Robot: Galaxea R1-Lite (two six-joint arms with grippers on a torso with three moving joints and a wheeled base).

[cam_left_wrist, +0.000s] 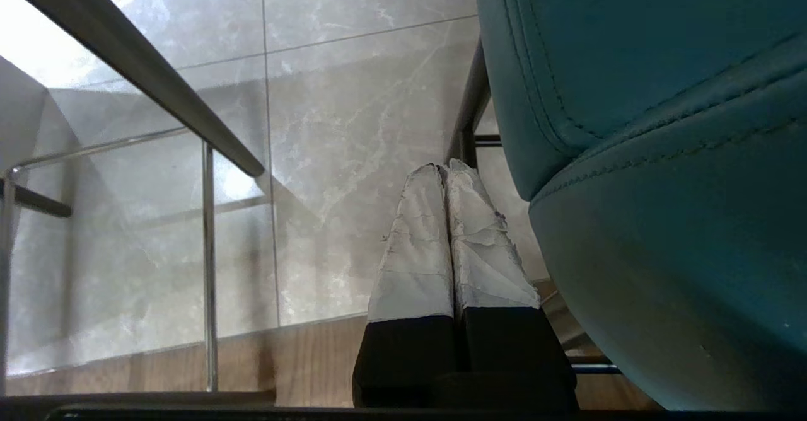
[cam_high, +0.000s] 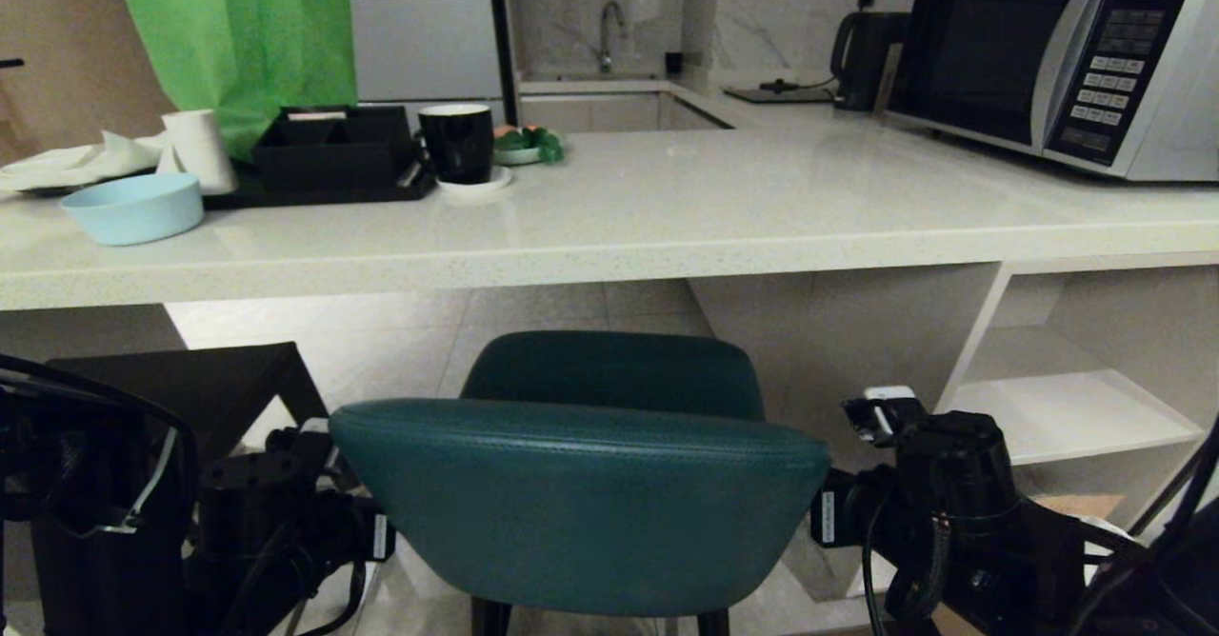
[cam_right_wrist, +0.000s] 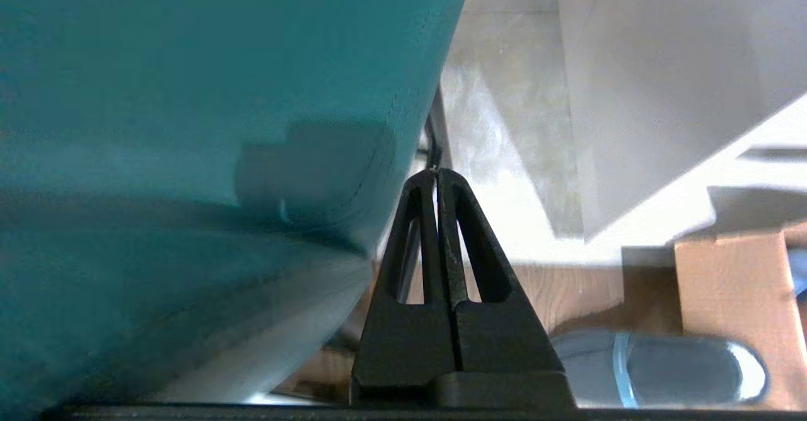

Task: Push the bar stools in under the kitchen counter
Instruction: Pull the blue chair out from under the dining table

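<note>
The teal bar stool [cam_high: 581,503] stands in the middle, its curved back toward me and its seat facing the gap under the kitchen counter [cam_high: 609,236]. The dark grey bar stool [cam_high: 190,384] stands to its left, partly under the counter. My left arm [cam_high: 276,512] and right arm [cam_high: 943,484] flank the teal back, with their fingertips hidden behind it in the head view. The left gripper [cam_left_wrist: 441,167] is shut and empty, close beside the teal stool [cam_left_wrist: 662,188]. The right gripper [cam_right_wrist: 436,171] is shut and empty, right next to the teal shell [cam_right_wrist: 189,125].
The counter top holds a microwave [cam_high: 1057,55], a black mug [cam_high: 459,141], a black tray [cam_high: 329,150] and a light blue bowl [cam_high: 133,208]. White shelving [cam_high: 1067,407] lies under the counter at right. A slipper [cam_right_wrist: 656,370] and a cardboard box [cam_right_wrist: 731,295] lie on the floor.
</note>
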